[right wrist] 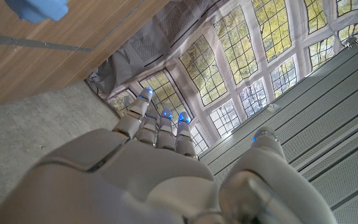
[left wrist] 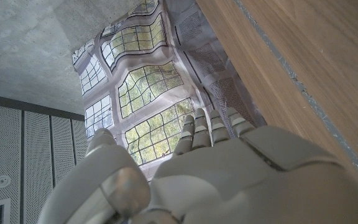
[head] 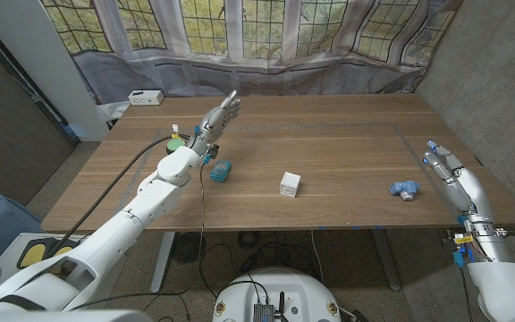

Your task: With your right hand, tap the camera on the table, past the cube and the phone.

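Observation:
A white cube (head: 291, 184) stands near the middle of the wooden table (head: 329, 143). A small teal object (head: 221, 171) lies to its left, beside my left forearm. A small blue object (head: 404, 190) (right wrist: 39, 7) lies at the right, close to my right hand (head: 450, 165) (right wrist: 160, 174). That hand is at the table's right edge, fingers straight, holding nothing. My left hand (head: 220, 112) (left wrist: 216, 168) reaches over the left part of the table, fingers stretched out and empty. A green and yellow item (head: 177, 139) is partly hidden behind the left arm. I cannot tell which item is the camera.
A white box (head: 145, 97) sits at the table's far left corner. A grey curtain (head: 266, 72) and windows stand behind the far edge. A concrete wall is on the right. Bare wood lies between the cube and the blue object.

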Controlling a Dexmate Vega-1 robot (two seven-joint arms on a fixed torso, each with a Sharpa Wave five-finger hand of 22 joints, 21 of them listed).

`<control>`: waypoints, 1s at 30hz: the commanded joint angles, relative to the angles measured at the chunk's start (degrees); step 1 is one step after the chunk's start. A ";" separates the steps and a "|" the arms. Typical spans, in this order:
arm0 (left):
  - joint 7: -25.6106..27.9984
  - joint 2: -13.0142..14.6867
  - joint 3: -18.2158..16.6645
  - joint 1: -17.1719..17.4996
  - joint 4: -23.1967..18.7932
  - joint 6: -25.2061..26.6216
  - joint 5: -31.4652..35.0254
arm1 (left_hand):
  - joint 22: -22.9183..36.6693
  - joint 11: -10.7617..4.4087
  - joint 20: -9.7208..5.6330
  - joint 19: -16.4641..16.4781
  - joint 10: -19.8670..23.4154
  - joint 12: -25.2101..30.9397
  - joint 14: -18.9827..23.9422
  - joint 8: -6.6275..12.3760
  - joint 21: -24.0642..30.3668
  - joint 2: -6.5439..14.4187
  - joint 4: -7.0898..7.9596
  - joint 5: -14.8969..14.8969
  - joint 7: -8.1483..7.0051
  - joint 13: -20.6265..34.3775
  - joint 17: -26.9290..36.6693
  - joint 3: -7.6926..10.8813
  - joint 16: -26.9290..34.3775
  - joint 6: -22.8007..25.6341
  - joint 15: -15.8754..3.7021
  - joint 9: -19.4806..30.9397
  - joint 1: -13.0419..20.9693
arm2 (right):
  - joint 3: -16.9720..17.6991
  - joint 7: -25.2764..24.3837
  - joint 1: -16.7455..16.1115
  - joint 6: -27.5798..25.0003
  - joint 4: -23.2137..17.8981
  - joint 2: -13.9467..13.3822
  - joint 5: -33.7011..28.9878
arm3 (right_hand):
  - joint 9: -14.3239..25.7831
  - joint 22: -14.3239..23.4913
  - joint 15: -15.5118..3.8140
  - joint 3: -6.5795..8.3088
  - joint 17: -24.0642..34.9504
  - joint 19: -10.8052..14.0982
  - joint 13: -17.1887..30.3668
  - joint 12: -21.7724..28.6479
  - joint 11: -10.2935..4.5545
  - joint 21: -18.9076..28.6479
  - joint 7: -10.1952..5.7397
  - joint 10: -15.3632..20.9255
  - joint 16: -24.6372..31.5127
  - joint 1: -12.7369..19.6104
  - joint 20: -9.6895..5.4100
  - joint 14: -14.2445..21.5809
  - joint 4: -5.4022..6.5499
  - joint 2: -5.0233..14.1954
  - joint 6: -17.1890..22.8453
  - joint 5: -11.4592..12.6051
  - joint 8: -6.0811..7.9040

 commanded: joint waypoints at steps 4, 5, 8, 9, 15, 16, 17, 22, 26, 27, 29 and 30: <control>0.70 -0.14 0.06 -0.35 0.34 -0.39 0.84 | 0.30 -0.29 0.89 0.07 0.34 -0.02 0.21 -0.20 -0.12 0.05 -0.20 -0.24 -0.08 0.30 0.14 0.15 -0.06 0.71 -0.08 0.22 0.44 | 0.56 -6.85 -0.04 -0.43 0.05 3.17 -11.00 | 0.33 0.12 -0.43 0.26 0.12 -0.93 0.27 -0.31 -0.14 -0.60 -0.26 -0.82 -0.55 1.13 -0.39 -1.12 -0.74 0.25 -0.05 0.34 -0.10; 0.68 -0.15 0.07 -0.41 0.41 -0.44 0.89 | 0.30 -0.31 1.03 0.11 0.33 -0.04 0.26 -0.20 -0.11 0.06 -0.21 -0.24 -0.07 0.30 0.14 0.15 -0.04 0.73 -0.08 0.22 0.44 | 0.56 -7.46 -0.06 -0.65 -0.01 3.34 -12.08 | 0.33 0.12 -0.43 0.27 0.12 -0.96 0.27 -0.31 -0.19 -0.61 -0.25 -0.83 -0.55 1.15 -0.41 -1.14 -0.75 0.25 -0.07 0.34 -0.11; 0.63 -0.18 0.08 -0.54 0.53 -0.57 0.97 | 0.30 -0.30 1.16 0.14 0.38 -0.04 0.26 -0.22 -0.10 0.07 -0.22 -0.24 -0.07 0.31 0.14 0.15 -0.05 0.72 -0.13 0.22 0.46 | 0.64 -9.30 -0.16 -1.22 -0.13 3.53 -15.51 | 0.33 0.13 -0.50 0.29 0.11 -1.10 0.28 -0.31 -0.21 -0.65 -0.32 -0.90 -0.59 1.25 -0.54 -1.20 -0.82 0.21 -0.12 0.36 -0.14; 0.61 -0.19 0.08 -0.58 0.52 -0.56 0.97 | 0.30 -0.31 1.18 0.14 0.40 -0.04 0.25 -0.22 -0.10 0.08 -0.23 -0.24 -0.08 0.31 0.14 0.16 -0.05 0.72 -0.13 0.22 0.46 | 0.66 -9.92 -0.20 -1.43 -0.18 3.54 -16.63 | 0.33 0.13 -0.53 0.29 0.11 -1.15 0.28 -0.28 -0.32 -0.66 -0.37 -0.85 -0.60 1.28 -0.56 -1.21 -0.85 0.19 -0.11 0.36 -0.14; 0.66 -0.13 0.07 -0.73 0.49 -0.56 1.15 | 0.31 -0.53 1.13 0.15 0.40 -0.09 0.29 -0.24 -0.11 0.12 -0.25 -0.24 -0.09 0.31 0.14 0.17 -0.05 0.73 -0.14 0.23 0.48 | 0.21 -12.95 -0.34 -2.70 -0.29 3.32 -20.50 | 0.34 0.14 -1.00 0.28 0.12 -2.59 0.28 -0.39 -0.51 -1.07 -0.74 -1.40 -1.04 1.45 -0.84 -2.37 -1.00 0.02 -0.11 0.42 -0.19; 0.65 -0.13 0.07 -0.73 0.49 -0.56 1.15 | 0.31 -0.51 1.14 0.14 0.40 -0.09 0.31 -0.25 -0.11 0.12 -0.26 -0.24 -0.04 0.31 0.14 0.17 -0.04 0.71 -0.14 0.23 0.49 | 0.14 -13.15 -0.39 -2.80 -0.30 3.14 -20.50 | 0.34 0.14 -1.01 0.28 0.12 -2.64 0.28 -0.41 -0.55 -1.08 -0.77 -1.46 -1.05 1.46 -0.88 -2.38 -1.00 0.02 -0.14 0.42 -0.20; 0.72 -0.12 0.06 -0.72 0.47 -0.55 1.19 | 0.31 -0.46 1.14 0.15 0.38 -0.11 0.32 -0.25 -0.11 0.12 -0.26 -0.24 -0.02 0.31 0.14 0.18 -0.04 0.72 -0.14 0.23 0.49 | 0.10 -13.62 -0.40 -3.12 -0.34 3.07 -21.16 | 0.34 0.14 -0.99 0.27 0.13 -2.76 0.28 -0.40 -0.52 -1.10 -0.89 -1.48 -1.08 1.45 -0.88 -2.49 -1.00 0.00 -0.34 0.43 -0.28; 0.66 0.02 0.00 -0.52 0.31 -0.47 1.06 | 0.31 -0.34 1.17 0.15 0.42 -0.12 0.30 -0.25 -0.12 0.15 -0.28 -0.25 -0.08 0.31 0.14 0.19 -0.06 0.76 -0.14 0.23 0.51 | -0.19 -16.33 -0.92 -5.87 -1.22 2.69 -25.81 | 0.34 0.15 -1.54 0.22 0.15 -3.40 0.28 -0.34 -0.78 -1.20 -1.45 -1.52 -1.14 1.42 -0.94 -2.82 -1.02 -0.12 -0.61 0.46 -0.39; 0.70 -0.01 -0.07 -0.37 0.29 -0.62 0.98 | 0.31 -0.34 1.18 0.15 0.43 -0.15 0.31 -0.27 -0.12 0.17 -0.30 -0.25 -0.20 0.31 0.14 0.20 -0.06 0.72 -0.15 0.23 0.52 | -0.64 -17.52 -1.59 -8.42 -2.01 1.97 -28.08 | 0.34 0.16 -1.62 0.16 0.17 -3.96 0.27 -0.30 -0.88 -1.32 -1.82 -1.53 -1.14 1.36 -1.00 -2.93 -1.01 -0.22 -0.62 0.48 -0.39; 0.70 -0.01 -0.07 -0.37 0.30 -0.62 0.98 | 0.31 -0.36 1.18 0.15 0.42 -0.16 0.30 -0.27 -0.12 0.18 -0.30 -0.25 -0.17 0.31 0.14 0.20 -0.06 0.74 -0.18 0.23 0.52 | -0.76 -17.74 -1.68 -8.65 -2.05 1.69 -28.00 | 0.34 0.16 -1.66 0.12 0.18 -4.09 0.27 -0.30 -1.02 -1.33 -1.95 -1.54 -1.16 1.31 -0.95 -3.02 -1.00 -0.26 -0.58 0.49 -0.37; 0.59 0.01 -0.07 -0.33 0.29 -0.58 0.88 | 0.31 -0.27 1.18 0.16 0.43 -0.16 0.32 -0.27 -0.12 0.19 -0.31 -0.25 -0.20 0.31 0.14 0.21 -0.06 0.76 -0.14 0.23 0.53 | -1.11 -18.86 -1.91 -9.51 -2.17 1.27 -29.35 | 0.34 0.16 -1.71 0.05 0.19 -4.34 0.27 -0.34 -1.38 -1.34 -2.05 -1.72 -1.29 1.23 -0.96 -3.44 -0.99 -0.38 -0.57 0.50 -0.37; 0.58 0.01 -0.06 -0.32 0.30 -0.59 0.87 | 0.31 -0.26 1.17 0.16 0.42 -0.18 0.34 -0.27 -0.12 0.20 -0.32 -0.25 -0.18 0.31 0.14 0.21 -0.06 0.76 -0.16 0.23 0.54 | -1.26 -19.37 -2.01 -9.98 -2.22 1.05 -29.93 | 0.34 0.17 -1.70 0.04 0.19 -4.37 0.27 -0.35 -1.43 -1.34 -2.07 -1.75 -1.29 1.22 -1.00 -3.45 -0.99 -0.39 -0.60 0.50 -0.38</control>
